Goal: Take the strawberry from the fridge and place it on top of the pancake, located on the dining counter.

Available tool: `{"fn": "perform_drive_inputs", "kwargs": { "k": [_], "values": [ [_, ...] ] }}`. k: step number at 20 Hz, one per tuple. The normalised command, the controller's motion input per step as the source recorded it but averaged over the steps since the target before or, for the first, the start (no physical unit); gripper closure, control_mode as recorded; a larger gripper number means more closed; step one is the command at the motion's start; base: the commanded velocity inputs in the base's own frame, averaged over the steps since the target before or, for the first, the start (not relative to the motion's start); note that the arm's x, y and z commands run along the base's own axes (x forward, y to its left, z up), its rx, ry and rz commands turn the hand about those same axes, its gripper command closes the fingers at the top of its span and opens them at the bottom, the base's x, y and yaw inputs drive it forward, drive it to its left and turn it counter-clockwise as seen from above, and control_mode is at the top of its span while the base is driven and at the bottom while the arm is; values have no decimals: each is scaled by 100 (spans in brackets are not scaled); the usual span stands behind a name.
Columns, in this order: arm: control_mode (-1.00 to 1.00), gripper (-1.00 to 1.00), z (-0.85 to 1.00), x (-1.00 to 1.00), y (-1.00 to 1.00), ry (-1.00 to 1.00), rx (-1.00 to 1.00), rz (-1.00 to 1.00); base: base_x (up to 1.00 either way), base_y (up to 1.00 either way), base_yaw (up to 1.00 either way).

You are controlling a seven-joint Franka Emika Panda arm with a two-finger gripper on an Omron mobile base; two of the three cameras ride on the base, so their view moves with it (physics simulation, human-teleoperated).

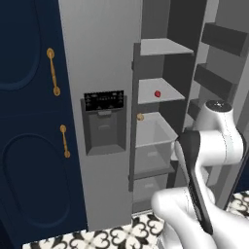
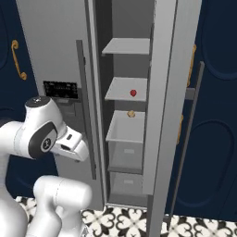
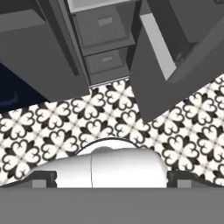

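The strawberry (image 1: 157, 94) (image 2: 133, 93) lies on the second grey shelf inside the fridge (image 1: 104, 58) (image 2: 51, 41), whose right door (image 2: 164, 115) stands open. My arm is folded low in front of the fridge, well below and left of the fruit. In the hand view my gripper (image 3: 111, 180) points down at the floor and the fridge's lower drawers (image 3: 105, 26). Its dark fingertips (image 3: 43, 179) sit far apart with nothing between them, so it is open. The pancake and the dining counter are out of view.
A small tan-orange lump (image 1: 140, 116) (image 2: 131, 113) lies on the shelf below the strawberry. Navy cabinets with gold handles (image 1: 53, 72) flank the fridge. The dispenser recess (image 1: 104, 124) is in the shut left door. Black-and-white patterned floor tiles (image 3: 57, 122) lie below.
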Motion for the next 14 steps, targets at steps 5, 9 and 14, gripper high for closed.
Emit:
{"fn": "perform_drive_inputs", "kwargs": {
  "k": [5,9,14],
  "values": [
    [-100,-100,0,0,0,0,0,0,0,0,0],
    [100,-100,0,-5,0,-2,0,-7,-15,-2,-20],
    [100,-100,0,0,0,0,0,0,-25,2,-50]
  ]
}}
